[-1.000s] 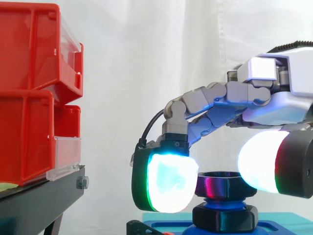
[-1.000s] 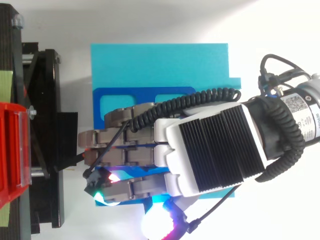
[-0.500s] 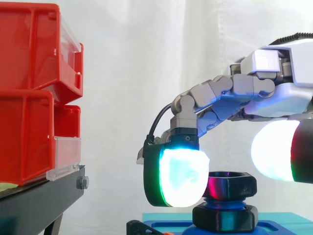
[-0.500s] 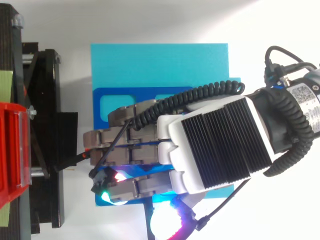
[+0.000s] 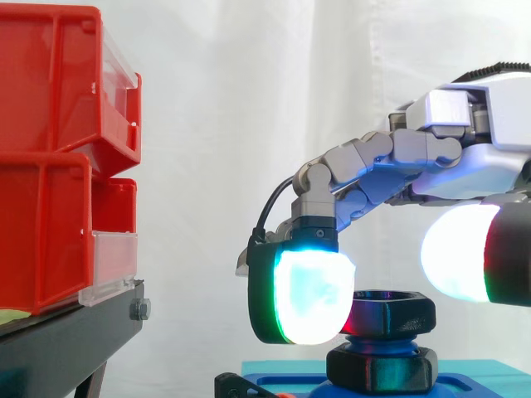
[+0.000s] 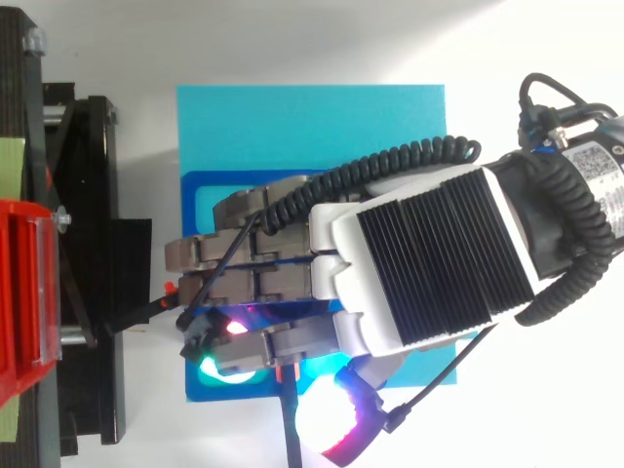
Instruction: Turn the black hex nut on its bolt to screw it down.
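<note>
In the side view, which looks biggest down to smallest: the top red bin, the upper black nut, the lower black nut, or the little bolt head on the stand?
1. top red bin
2-3. lower black nut and upper black nut: too alike to rank, the upper one partly hidden
4. bolt head

The white worktop [image 6: 292,44] carries a flat cyan board [image 6: 312,127] lying square on it. A blue base plate [image 6: 283,177] lies on the nearer part of that board. A black stand [image 6: 93,195] stands at the worktop's left side and bears stacked red bins [image 5: 50,166].
</note>
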`<action>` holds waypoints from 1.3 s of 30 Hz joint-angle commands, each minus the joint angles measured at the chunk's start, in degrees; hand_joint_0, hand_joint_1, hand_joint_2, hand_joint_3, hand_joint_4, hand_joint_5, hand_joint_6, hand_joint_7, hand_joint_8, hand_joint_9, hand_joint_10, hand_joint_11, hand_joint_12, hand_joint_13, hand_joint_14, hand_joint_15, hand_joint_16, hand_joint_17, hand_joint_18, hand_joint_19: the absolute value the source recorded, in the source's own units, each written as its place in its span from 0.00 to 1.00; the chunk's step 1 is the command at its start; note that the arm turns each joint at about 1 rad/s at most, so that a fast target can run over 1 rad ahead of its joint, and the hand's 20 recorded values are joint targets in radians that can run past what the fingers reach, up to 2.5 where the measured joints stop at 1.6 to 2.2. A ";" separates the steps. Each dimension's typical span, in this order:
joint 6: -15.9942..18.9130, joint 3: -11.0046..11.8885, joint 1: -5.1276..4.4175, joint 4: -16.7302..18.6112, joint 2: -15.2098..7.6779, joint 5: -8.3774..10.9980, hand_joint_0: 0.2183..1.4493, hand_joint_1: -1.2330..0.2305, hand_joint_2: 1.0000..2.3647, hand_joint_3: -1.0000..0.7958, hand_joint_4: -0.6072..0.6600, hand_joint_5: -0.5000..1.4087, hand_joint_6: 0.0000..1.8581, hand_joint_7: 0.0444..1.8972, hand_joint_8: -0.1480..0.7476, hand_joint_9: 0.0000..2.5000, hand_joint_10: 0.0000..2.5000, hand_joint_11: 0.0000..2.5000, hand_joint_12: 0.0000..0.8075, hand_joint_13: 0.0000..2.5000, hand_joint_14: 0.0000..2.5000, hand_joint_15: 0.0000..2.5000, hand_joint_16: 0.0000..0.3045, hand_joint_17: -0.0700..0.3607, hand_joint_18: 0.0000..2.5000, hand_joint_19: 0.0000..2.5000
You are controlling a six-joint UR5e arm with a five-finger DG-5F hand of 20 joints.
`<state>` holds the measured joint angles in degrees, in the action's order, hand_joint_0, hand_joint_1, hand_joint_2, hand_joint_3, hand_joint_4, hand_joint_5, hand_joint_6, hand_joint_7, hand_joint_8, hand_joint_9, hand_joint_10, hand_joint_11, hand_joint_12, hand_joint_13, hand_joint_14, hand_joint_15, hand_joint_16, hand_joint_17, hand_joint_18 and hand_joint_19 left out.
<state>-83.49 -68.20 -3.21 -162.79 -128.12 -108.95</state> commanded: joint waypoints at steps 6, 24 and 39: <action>-0.09 0.00 0.66 0.28 0.06 -0.65 0.26 0.60 0.00 0.28 0.69 0.22 0.27 0.56 0.44 0.22 0.00 0.10 0.36 0.20 0.00 0.06 0.17 0.43 0.20 0.23; -0.18 0.00 3.57 0.72 -0.02 -3.46 0.26 0.60 0.00 0.28 0.69 0.22 0.27 0.56 0.45 0.23 0.00 0.11 0.36 0.21 0.00 0.07 0.17 0.43 0.20 0.23; -0.18 0.00 7.52 0.72 0.06 -7.24 0.24 0.61 0.00 0.28 0.70 0.22 0.27 0.55 0.45 0.23 0.00 0.10 0.37 0.21 0.00 0.07 0.17 0.44 0.21 0.24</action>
<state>-83.67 -68.21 3.30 -162.07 -128.13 -115.22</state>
